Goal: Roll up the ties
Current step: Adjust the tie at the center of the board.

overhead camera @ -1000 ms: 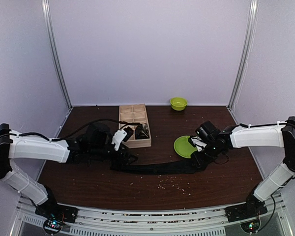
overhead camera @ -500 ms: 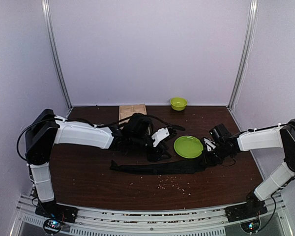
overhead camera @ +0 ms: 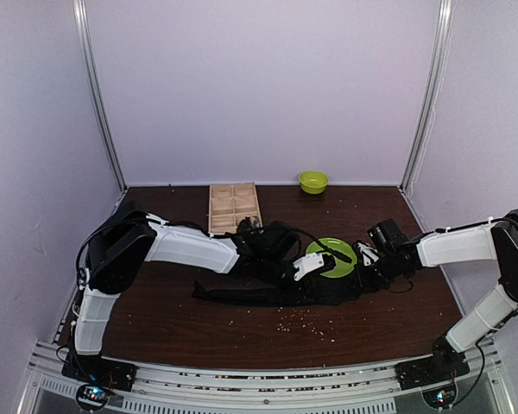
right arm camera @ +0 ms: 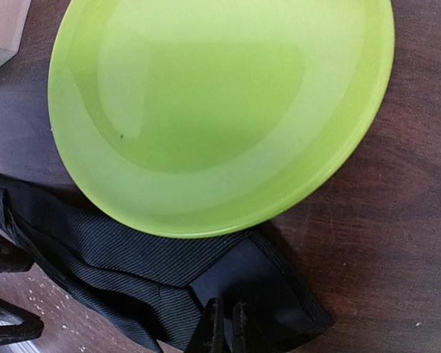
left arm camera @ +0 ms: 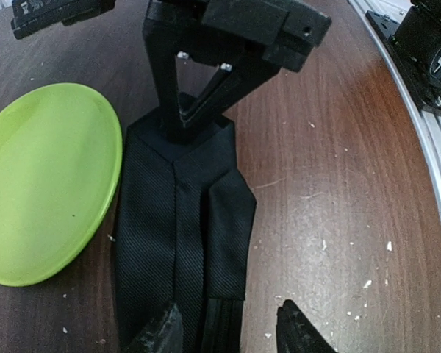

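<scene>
1. The tie (left arm camera: 178,243) is soft black cloth with a fine diagonal rib. Its back faces up, and two folded flaps meet along a centre seam.
2. It lies flat in a long band across the middle of the table (overhead camera: 155,323), with its wide end just beside the plate (right arm camera: 220,110). The cloth reaches the plate's rim, but I cannot tell whether it runs under it.
3. The right gripper (right arm camera: 224,322) is clenched on the tie's wide end. Its thin black fingers are pressed together on the smoother lining there.
4. The left gripper (left arm camera: 231,325) is released and sits low over the tie. Its fingers are spread, one over the cloth and the other over bare wood beside it.
5. The plate is round, shallow and glossy lime green.
6. A small bowl (overhead camera: 312,181) of the same green stands at the far edge of the table.
7. A pale wooden tray (overhead camera: 234,207), split into compartments, sits just left of centre.
8. The table is dark brown wood with visible grain and fine scratches. Pale crumbs (overhead camera: 302,323) are scattered over it.
9. Plain pale lilac walls (overhead camera: 259,86) enclose it, with metal posts (overhead camera: 99,95) in the corners. A metal rail (overhead camera: 259,388) runs along the near edge.
</scene>
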Controlling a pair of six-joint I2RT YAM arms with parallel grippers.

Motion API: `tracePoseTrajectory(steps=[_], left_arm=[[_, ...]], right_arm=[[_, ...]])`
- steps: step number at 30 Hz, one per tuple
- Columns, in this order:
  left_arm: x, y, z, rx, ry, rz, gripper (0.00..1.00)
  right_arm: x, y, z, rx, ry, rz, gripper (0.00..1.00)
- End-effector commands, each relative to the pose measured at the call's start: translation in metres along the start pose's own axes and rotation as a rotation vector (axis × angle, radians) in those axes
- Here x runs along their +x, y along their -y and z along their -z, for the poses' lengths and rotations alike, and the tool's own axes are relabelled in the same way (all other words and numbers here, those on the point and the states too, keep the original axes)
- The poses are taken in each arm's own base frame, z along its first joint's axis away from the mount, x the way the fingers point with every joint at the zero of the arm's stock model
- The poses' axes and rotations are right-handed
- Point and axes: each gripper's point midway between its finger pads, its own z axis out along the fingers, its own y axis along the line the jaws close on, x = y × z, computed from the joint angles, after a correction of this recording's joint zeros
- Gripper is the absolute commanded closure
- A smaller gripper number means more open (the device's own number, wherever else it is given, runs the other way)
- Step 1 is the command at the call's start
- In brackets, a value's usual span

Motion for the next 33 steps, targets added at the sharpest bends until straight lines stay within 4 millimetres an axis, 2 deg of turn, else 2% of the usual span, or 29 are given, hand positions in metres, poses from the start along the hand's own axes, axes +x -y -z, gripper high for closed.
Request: tracePoseTrajectory(steps=[1, 5, 10, 22, 27, 33], left_arm=[[0.003, 0.000, -0.013, 0.020, -0.016, 0.000, 0.54], [0.012, -0.003, -0.020, 0.009, -0.042, 0.010, 0.55], [0.016, -0.006, -0.022, -0.010, -0.054, 0.011, 0.64], [0.005, -0.021, -0.016, -0.089, -0.028, 0.020, 0.97], [-0.002, -0.028, -0.018, -0.116, -0.014, 0.040, 0.98], [0.004, -0.032, -0.029, -0.112, -0.040, 0.075, 0.96]], right_arm=[[0.018, 0.009, -0.002, 0.019, -0.045, -0.037, 0.93], [0.022, 0.012, -0.003, 0.021, -0.051, -0.048, 0.93], [0.026, 0.013, -0.003, 0.021, -0.059, -0.051, 0.93], [0.031, 0.016, -0.001, 0.032, -0.069, -0.049, 0.93], [0.034, 0.018, -0.002, 0.034, -0.072, -0.054, 0.93], [0.037, 0.020, 0.000, 0.044, -0.073, -0.058, 0.93]])
